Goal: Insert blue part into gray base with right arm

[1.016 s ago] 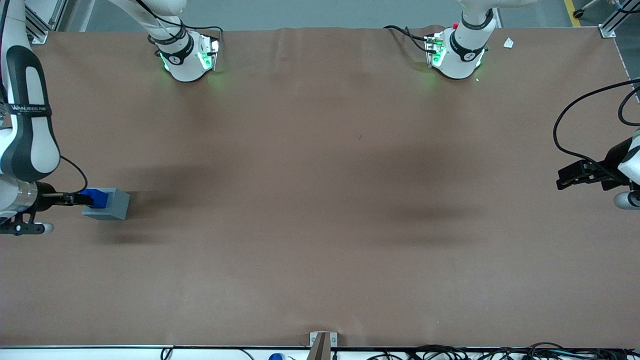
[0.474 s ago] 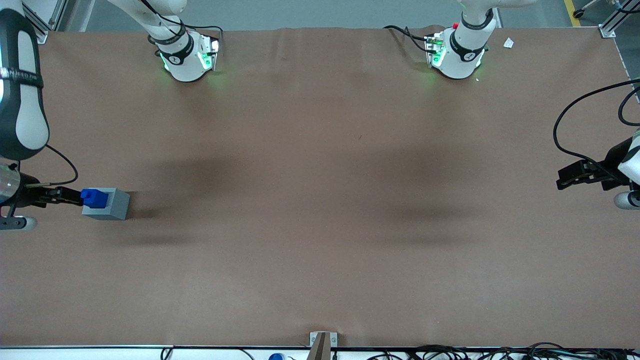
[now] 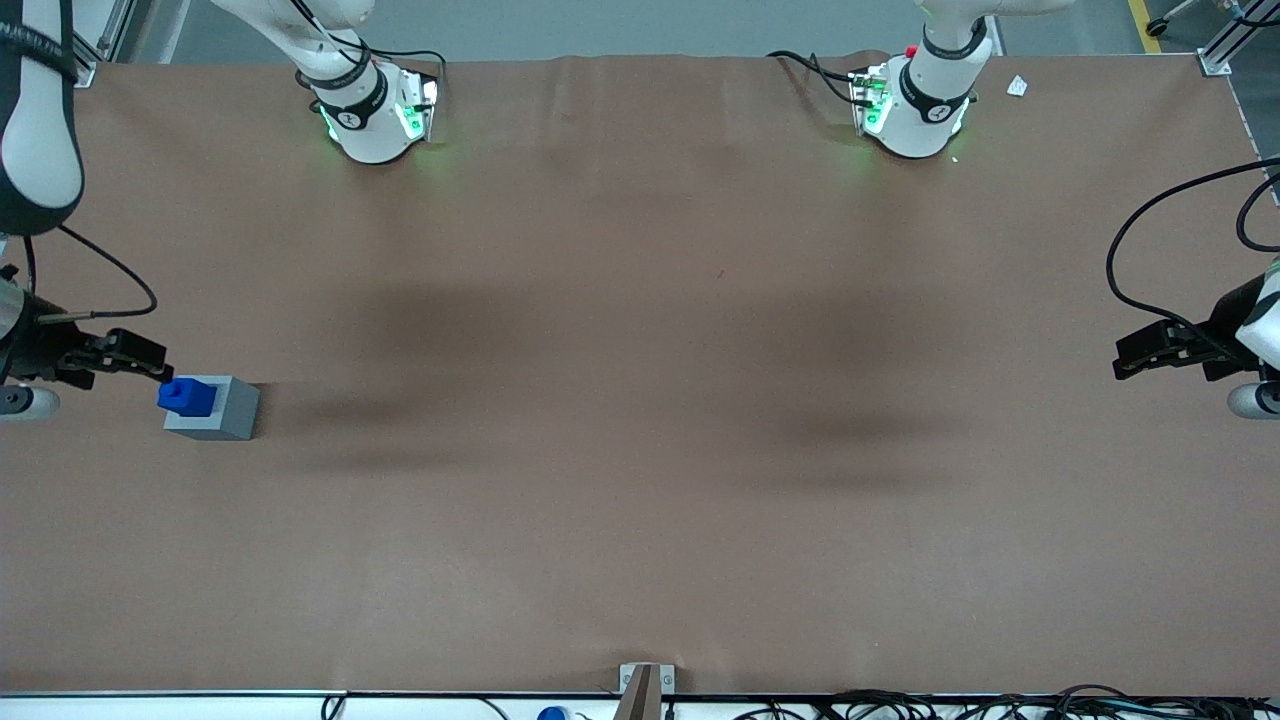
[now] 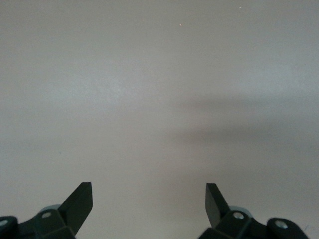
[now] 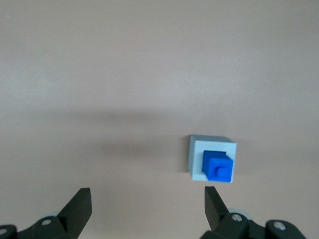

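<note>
The blue part (image 3: pixel 187 396) sits upright in the recess of the gray base (image 3: pixel 222 409) on the brown table, its stud on top, at the working arm's end. In the right wrist view the blue part (image 5: pixel 218 167) stands in the gray base (image 5: pixel 199 155), seen from above. My right gripper (image 3: pixel 140 355) is open and empty, raised above the table beside the base and apart from it. In the right wrist view the gripper (image 5: pixel 147 205) has wide-spread fingers with nothing between them.
The brown table cover (image 3: pixel 640 400) spreads wide. Two arm bases (image 3: pixel 375 115) (image 3: pixel 915 110) stand at the edge farthest from the camera. A small metal bracket (image 3: pixel 645 680) sits at the near edge. A cable (image 3: pixel 110 280) loops from the working arm's wrist.
My gripper has drawn up and away from the base. The blue part stays in the gray base.
</note>
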